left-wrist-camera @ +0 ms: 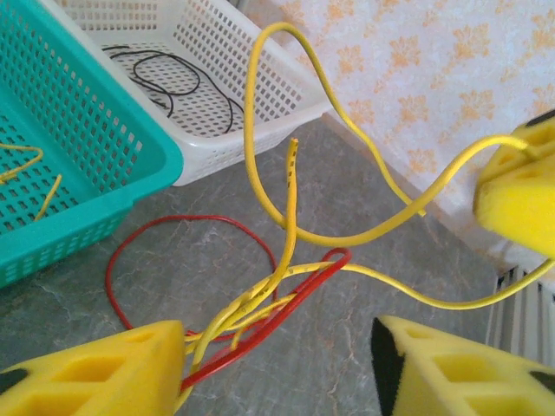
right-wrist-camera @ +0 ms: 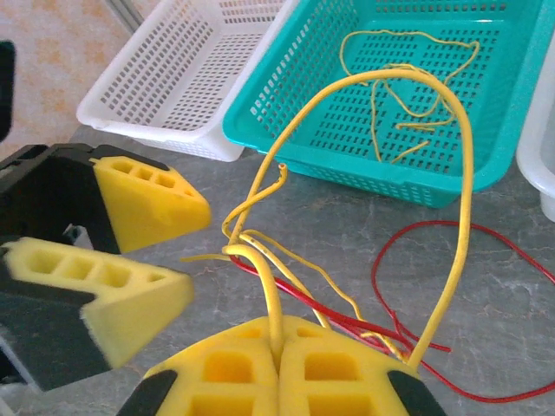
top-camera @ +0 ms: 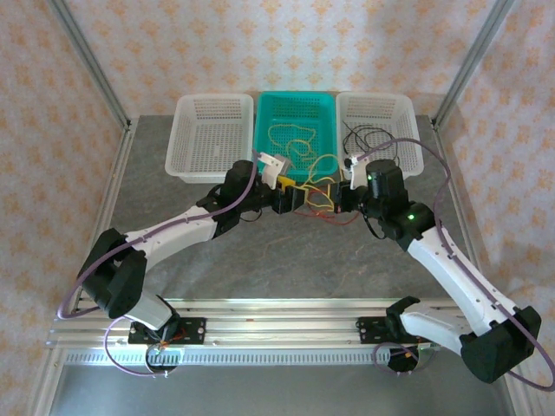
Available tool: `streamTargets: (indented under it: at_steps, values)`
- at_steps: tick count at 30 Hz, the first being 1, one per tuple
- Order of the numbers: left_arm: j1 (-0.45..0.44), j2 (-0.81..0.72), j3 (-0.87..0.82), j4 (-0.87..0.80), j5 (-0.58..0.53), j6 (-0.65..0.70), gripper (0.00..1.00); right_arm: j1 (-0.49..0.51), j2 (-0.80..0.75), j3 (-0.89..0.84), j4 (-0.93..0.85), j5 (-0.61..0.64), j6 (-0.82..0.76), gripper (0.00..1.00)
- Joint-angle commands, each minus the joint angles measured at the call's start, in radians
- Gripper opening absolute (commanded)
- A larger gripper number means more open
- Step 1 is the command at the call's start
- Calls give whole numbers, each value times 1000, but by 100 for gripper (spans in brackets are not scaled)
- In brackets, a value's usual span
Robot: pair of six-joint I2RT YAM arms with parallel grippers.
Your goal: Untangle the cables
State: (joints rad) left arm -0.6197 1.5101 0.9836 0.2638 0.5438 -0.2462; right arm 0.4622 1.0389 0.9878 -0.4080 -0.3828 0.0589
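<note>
The cables (top-camera: pixel 316 189) are a knot of red and yellow wires held up above the grey table in front of the teal basket (top-camera: pixel 295 111). My left gripper (top-camera: pixel 290 198) is open. In its wrist view the fingers stand wide apart around the gap (left-wrist-camera: pixel 277 347), and a red cable (left-wrist-camera: pixel 307 292) and yellow strands rest against the left finger. A thick yellow cable (left-wrist-camera: pixel 250 130) loops upward. My right gripper (right-wrist-camera: pixel 279 342) is shut on that thick yellow cable (right-wrist-camera: pixel 470 173), which arches over the table. A red cable (right-wrist-camera: pixel 381 260) trails beside it.
A white basket (top-camera: pixel 212 134) stands at the back left. The white basket at the back right (top-camera: pixel 408 113) holds a black cable (left-wrist-camera: pixel 169 82). Thin yellow wires (right-wrist-camera: pixel 408 87) lie in the teal basket. The two grippers face each other closely.
</note>
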Motion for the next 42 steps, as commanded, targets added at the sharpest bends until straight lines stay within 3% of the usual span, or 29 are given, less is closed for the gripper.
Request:
streamTargets:
  at_steps: [1, 7, 20, 25, 36, 42]
  values:
    - [5, 23, 54, -26, 41, 49, 57, 4, -25, 45, -11, -45, 12, 0]
    - [-2, 45, 100, -79, 53, 93, 54, 4, -24, 63, -28, -76, 10, 0]
    - [-3, 63, 127, -94, 28, 104, 17, 5, -23, 68, -34, -110, 14, 0]
    - [-2, 55, 116, -89, 13, 93, 0, 4, -33, 69, -41, -59, 15, 0]
    - [-2, -22, 68, -68, 3, 48, 0, 4, 45, 77, -131, 222, 49, 0]
    - [0, -85, 34, -37, -79, 2, 0, 5, 96, 44, -129, 171, 44, 0]
